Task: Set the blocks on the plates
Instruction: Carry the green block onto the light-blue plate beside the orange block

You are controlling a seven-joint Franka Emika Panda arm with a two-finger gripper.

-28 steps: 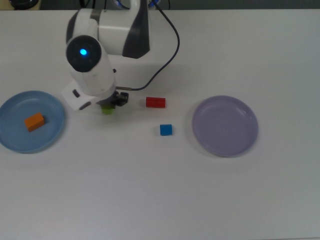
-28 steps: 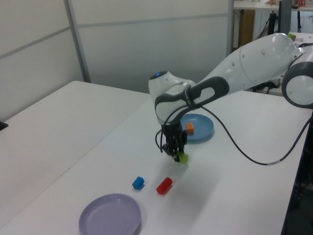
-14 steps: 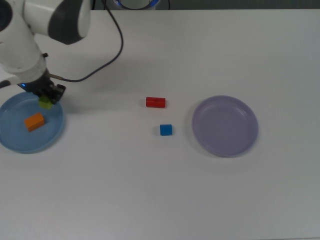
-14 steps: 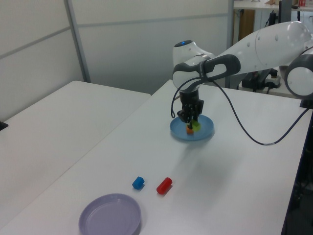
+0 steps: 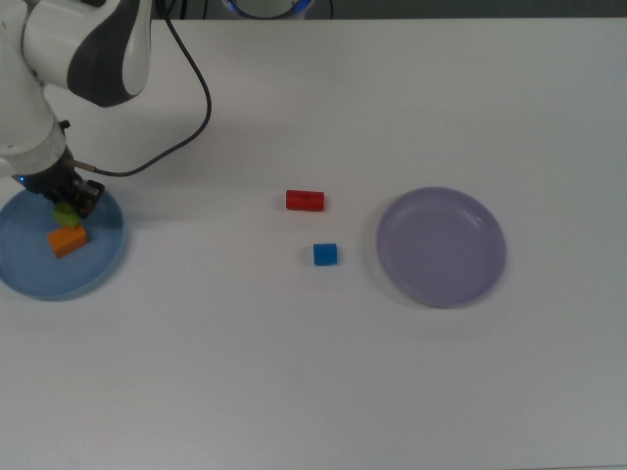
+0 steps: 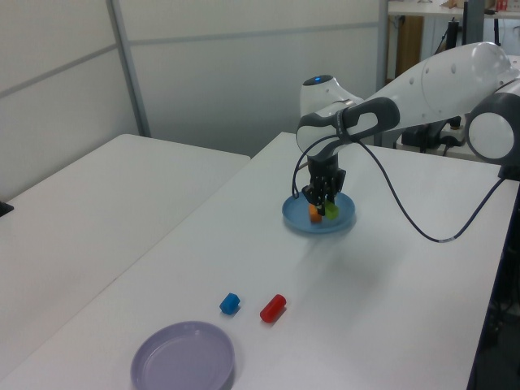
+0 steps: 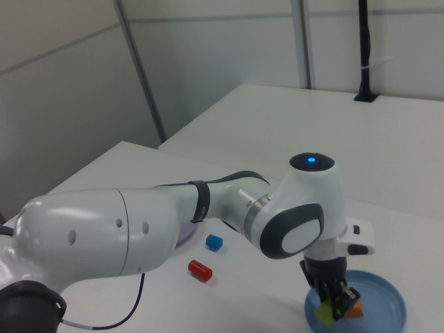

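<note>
White tabletop (image 5: 294, 372), grey partition walls behind, three cameras running.

Green block (image 5: 66, 211) is pinched between the fingers of the gripper (image 5: 69, 209), low over the light blue plate (image 5: 39, 279). In the left view it hangs just beside the orange block (image 6: 314, 214), which already lies on that plate. I judge the green one is offset from the orange so it lands on bare plate. I can't tell whether it touches the plate.

Red block (image 5: 305, 200) and blue cube (image 5: 325, 255) sit on the table between the two plates, near each other but apart. Lavender plate (image 5: 442, 247) holds nothing; I would send those two there, being nearer.

My read: release step for block two of four. Risk I note: the green block nudging the orange one on release.
</note>
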